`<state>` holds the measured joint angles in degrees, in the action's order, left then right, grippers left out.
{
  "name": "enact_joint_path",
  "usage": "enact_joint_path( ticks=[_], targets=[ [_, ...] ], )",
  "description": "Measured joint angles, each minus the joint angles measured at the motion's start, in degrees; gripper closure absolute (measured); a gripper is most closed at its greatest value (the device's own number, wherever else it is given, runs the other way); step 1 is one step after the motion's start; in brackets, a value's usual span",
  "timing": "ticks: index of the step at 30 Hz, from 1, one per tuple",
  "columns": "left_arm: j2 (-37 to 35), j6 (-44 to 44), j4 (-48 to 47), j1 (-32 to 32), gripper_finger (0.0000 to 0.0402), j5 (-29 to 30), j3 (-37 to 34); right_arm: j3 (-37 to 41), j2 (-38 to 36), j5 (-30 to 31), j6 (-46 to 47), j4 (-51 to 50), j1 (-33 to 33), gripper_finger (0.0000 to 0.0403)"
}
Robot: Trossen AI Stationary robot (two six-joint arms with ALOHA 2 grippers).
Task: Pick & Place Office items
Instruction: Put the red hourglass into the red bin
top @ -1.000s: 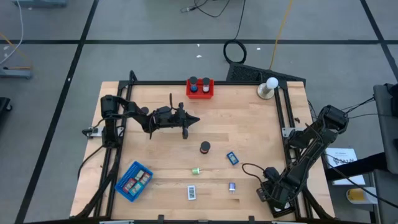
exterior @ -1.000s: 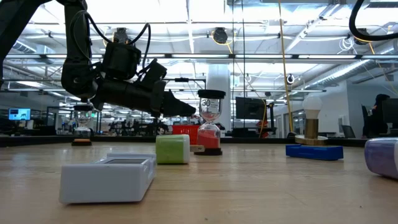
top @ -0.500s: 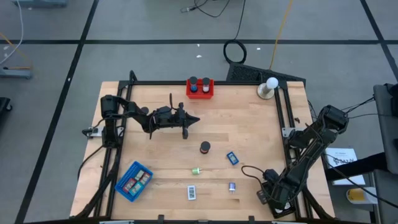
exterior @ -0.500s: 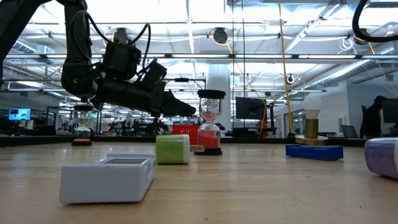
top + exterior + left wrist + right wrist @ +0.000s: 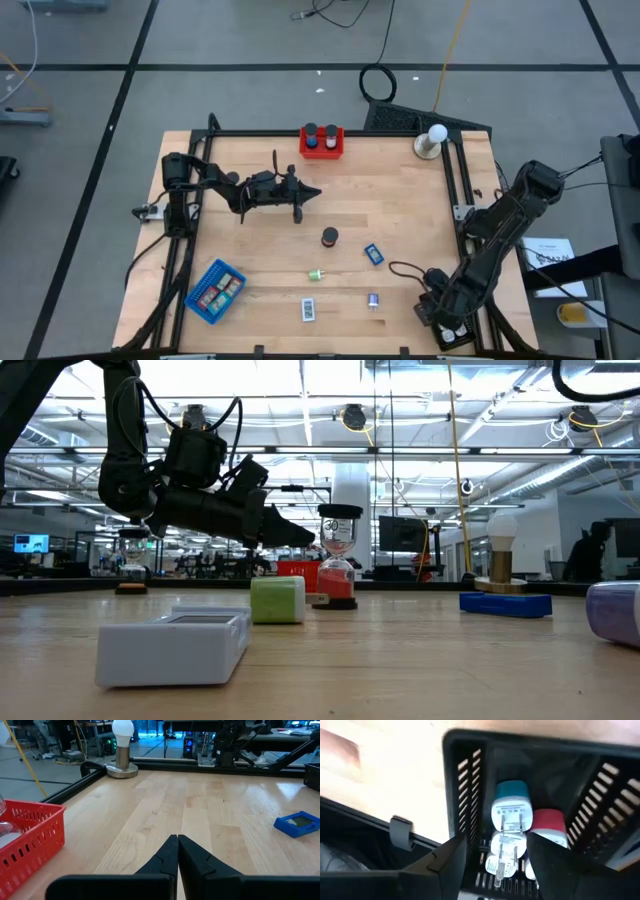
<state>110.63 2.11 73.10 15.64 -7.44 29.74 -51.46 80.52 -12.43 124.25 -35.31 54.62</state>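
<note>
Two arms apart, loose items spread across the worktop

Five small office items lie loose on the wooden worktop. A black round cylinder stands near the middle; in the low view it reads as a sand timer with red sand under a black cap. Just beyond it toward the right arm lies a flat blue rectangular piece with a pale face. Nearer the front edge sit a small green block, a purple-and-white bit, and a white-labelled rectangle, which looks like a grey-white box in the low view.

A red tray at the back edge holds two round pieces, one blue and one white. A blue tray near the front left corner holds several small mixed-colour pieces. A white ball on a round stand sits at the back right corner.

The left end effector hangs above the worktop behind the cylinder, its fingers pressed together on nothing.

The right end effector is poised over a black tray at the front right corner, its fingers spread and empty. Below them lie a teal plug adapter and a red plug adapter, white-faced with metal prongs.
</note>
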Motion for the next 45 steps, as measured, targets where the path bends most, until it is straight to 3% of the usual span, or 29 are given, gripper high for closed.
enact_joint_path(
  ticks=[6,13,15,18,25,29,36,45],
  targets=[
    [0.0,0.4,0.0,0.0,0.0391,0.0,0.0,0.0,-3.7,-2.9,-3.8,0.6,-1.6,0.0253],
    [0.0,0.6,0.0,0.0,0.0387,0.0,0.0,0.0,-9.2,-1.1,-9.4,-2.2,-4.5,0.0376],
    [0.0,0.6,0.0,0.0,0.0389,0.0,0.0,0.0,-10.5,2.1,-12.8,-3.8,-5.5,0.0395],
    [0.0,0.6,0.0,0.0,0.0398,0.0,0.0,0.0,-11.8,9.4,-19.6,-6.7,-7.4,0.0390],
    [0.0,0.6,0.3,0.0,0.0380,-1.5,0.0,3.2,-12.6,33.7,-37.9,-8.7,-14.6,0.0400],
    [0.0,0.9,1.2,0.0,0.0389,-3.6,0.0,10.6,-12.5,33.8,-49.4,1.4,-22.5,0.0399],
    [-0.6,-1.5,1.1,0.0,0.0388,-3.6,0.0,23.9,-12.5,30.6,-76.8,29.3,-38.8,0.0400],
    [-10.2,-6.1,-4.2,-4.1,0.0394,-2.7,0.0,26.8,-12.5,28.0,-106.9,42.5,-62.8,0.0401]
  ],
)
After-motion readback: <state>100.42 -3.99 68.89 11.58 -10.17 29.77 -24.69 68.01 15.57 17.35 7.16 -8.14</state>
